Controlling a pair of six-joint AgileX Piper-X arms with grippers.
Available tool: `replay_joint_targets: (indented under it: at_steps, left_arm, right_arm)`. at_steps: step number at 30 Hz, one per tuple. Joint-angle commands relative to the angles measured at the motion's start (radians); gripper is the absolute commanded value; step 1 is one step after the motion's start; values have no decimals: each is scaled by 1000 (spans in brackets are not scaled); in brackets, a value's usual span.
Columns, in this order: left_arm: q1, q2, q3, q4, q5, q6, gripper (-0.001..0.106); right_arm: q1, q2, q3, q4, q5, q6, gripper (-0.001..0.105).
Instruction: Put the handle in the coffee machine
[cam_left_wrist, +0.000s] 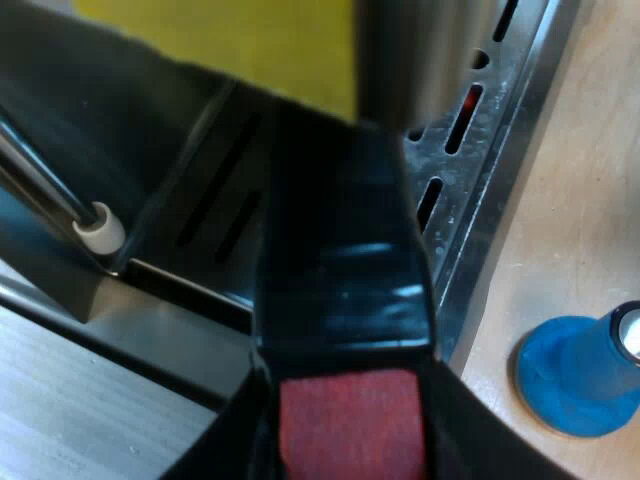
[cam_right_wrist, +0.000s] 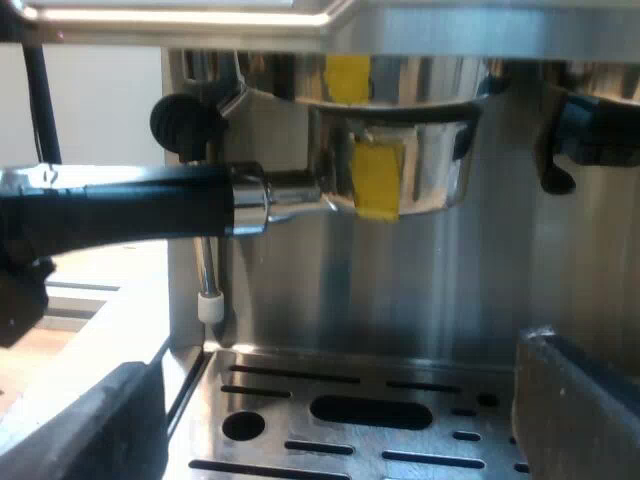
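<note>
My left gripper (cam_left_wrist: 345, 430) is clenching the handle (cam_left_wrist: 340, 250); its holder (cam_right_wrist: 385, 180) is sitting under the espresso machine (cam_right_wrist: 420, 290) brew head. My right gripper (cam_right_wrist: 340, 425) is hanging released over the drip tray (cam_right_wrist: 400, 375).

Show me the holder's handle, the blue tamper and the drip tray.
handle (cam_right_wrist: 130, 205), right wrist view: middle of the dark grip.
blue tamper (cam_left_wrist: 565, 385), left wrist view: its round base.
drip tray (cam_left_wrist: 505, 125), left wrist view: metal edge beside the slots.

The holder (cam_right_wrist: 390, 175) sits at the machine (cam_right_wrist: 400, 290), above the drip tray (cam_right_wrist: 300, 398).
</note>
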Motion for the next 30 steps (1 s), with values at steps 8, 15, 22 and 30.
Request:
replay_joint_targets:
  at_steps: [8,15,22,30]
  left_arm:
    - [28,-12,-10,-22,61,-19,0]
    - [30,-12,-10,-4,58,13,0]
    - [31,-15,-10,-4,64,19,0]
    - [34,-45,-10,-4,85,10,0]
  right_arm:
    - [1,-7,-2,1,-1,-16,72]
    - [1,-7,-2,1,-1,-16,72]
    - [1,-7,-2,1,-1,-16,72]
    - [1,-7,-2,1,-1,-16,72]
